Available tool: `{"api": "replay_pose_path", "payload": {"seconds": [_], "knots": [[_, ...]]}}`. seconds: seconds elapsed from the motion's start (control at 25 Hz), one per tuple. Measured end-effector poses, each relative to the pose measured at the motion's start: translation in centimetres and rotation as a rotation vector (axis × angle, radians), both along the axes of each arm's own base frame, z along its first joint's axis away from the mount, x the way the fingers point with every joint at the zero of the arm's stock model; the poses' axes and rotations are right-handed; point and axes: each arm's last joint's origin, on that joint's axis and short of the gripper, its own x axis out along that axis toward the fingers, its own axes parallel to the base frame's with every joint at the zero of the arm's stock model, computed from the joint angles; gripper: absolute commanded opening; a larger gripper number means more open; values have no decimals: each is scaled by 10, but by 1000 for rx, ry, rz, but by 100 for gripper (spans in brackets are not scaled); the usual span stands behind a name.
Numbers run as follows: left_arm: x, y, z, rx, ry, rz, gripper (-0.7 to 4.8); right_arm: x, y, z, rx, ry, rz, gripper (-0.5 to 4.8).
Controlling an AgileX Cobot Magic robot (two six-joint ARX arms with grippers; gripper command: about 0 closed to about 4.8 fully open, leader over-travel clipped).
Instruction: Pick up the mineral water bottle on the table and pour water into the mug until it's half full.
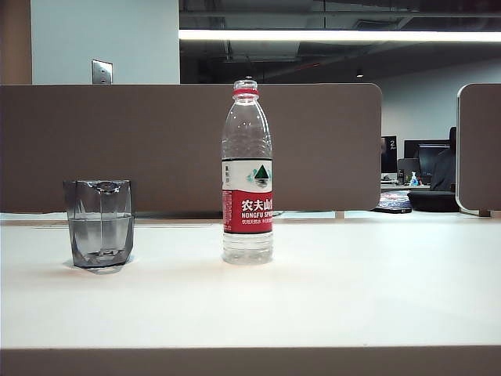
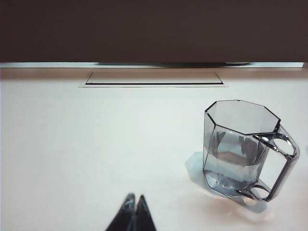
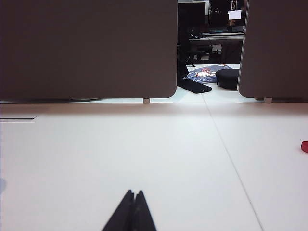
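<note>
The bottle [image 1: 247, 172] stands upright near the middle of the table [image 1: 329, 298], cap off, red ring round its open neck, red-and-white label with a green mountain mark facing the exterior camera. Clear water [image 1: 247, 244] shows below the label; how high it reaches behind the label cannot be told. Well apart from it, out on the left side of the exterior view, sits the mug [image 1: 99, 224], smoky grey and faceted, also upright, with water in it up to roughly the halfway line. The left wrist view catches the same mug [image 2: 240, 147] from closer in, and there it shows a handle [image 2: 281, 166] on the right side, with the water line plain across the glass.

Now the arms. The left gripper [image 2: 134, 198] hangs low over bare table, near the mug but not touching it, its jaws pressed together into one dark point and holding nothing. The right gripper [image 3: 134, 194] is the same story: jaws closed tight, tips meeting, empty, over open white table. Neither gripper shows in the exterior view.

Further out, a brown partition [image 1: 188, 149] runs behind the table. A thin rectangular outline [image 2: 154, 79] is set into the surface just before it. At the edge of the right wrist view lies a small red thing [image 3: 304, 146], cut off by the frame.
</note>
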Motion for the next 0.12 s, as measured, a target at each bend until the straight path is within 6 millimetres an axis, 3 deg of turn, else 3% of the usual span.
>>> {"api": "replay_pose_path", "payload": {"seconds": [0.12], "knots": [[0, 0, 0, 0, 0, 0, -5, 0, 0, 0, 0, 0, 0, -5]]}}
